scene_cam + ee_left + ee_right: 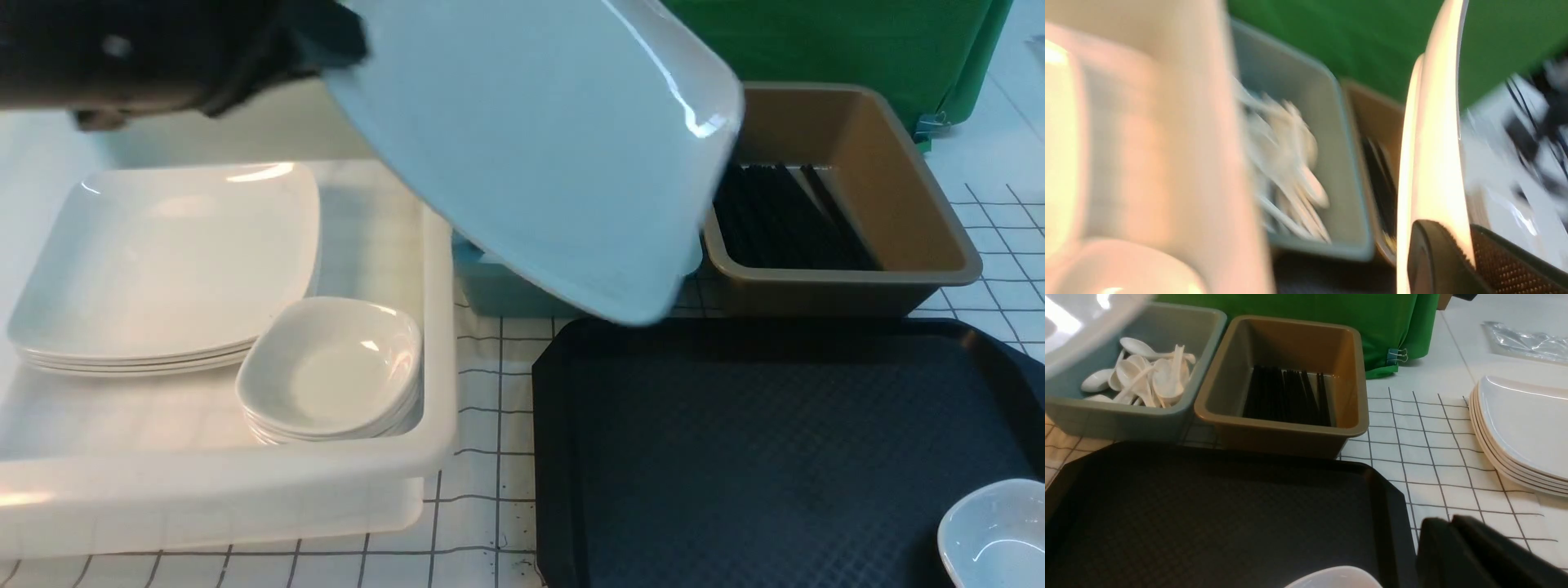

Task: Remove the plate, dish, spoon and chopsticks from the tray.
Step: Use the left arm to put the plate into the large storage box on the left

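Currently, the plate is held aloft and tilted by the left gripper, whose pads are clamped on its rim. It appears to hang above the teal tub, clear of the tray. The stack of plates in the white bin lies to the left of and below the held plate, so a leftward swing and a levelling are judged to be called for. Only 1 item, the dish, is seen on the tray, at its near right corner, nearer the right gripper, whose fingers are pressed together on nothing.
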